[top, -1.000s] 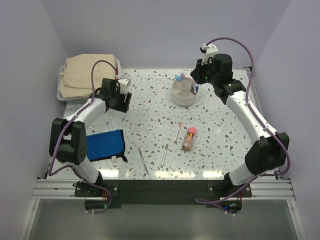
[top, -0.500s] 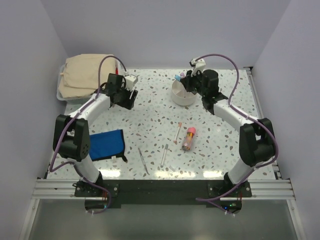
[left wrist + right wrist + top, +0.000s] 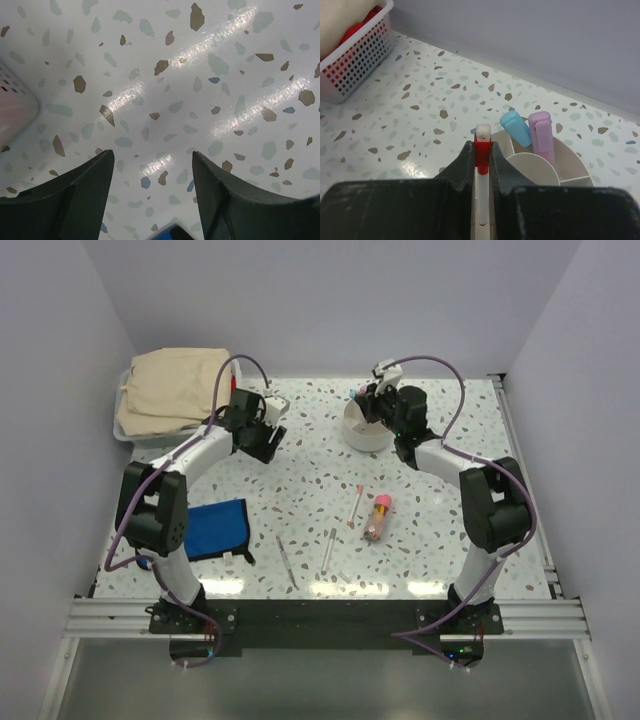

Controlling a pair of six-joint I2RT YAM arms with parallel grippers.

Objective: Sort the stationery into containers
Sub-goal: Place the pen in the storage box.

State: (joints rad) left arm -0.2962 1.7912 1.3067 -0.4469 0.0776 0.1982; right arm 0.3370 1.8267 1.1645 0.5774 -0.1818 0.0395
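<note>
The right gripper [image 3: 481,152] is clamped tight on a red-tipped pen [image 3: 481,195], whose long axis runs down from the fingertips, across the fingers. The cup [image 3: 532,172] lies just below, ahead and to the right, with a blue-capped stick [image 3: 516,127] and a pink marker [image 3: 541,131] standing in it. The left gripper [image 3: 151,156] hangs partly open and empty over the table [image 3: 200,75], well apart from the cup, so the drop looks to be the right arm's.
</note>
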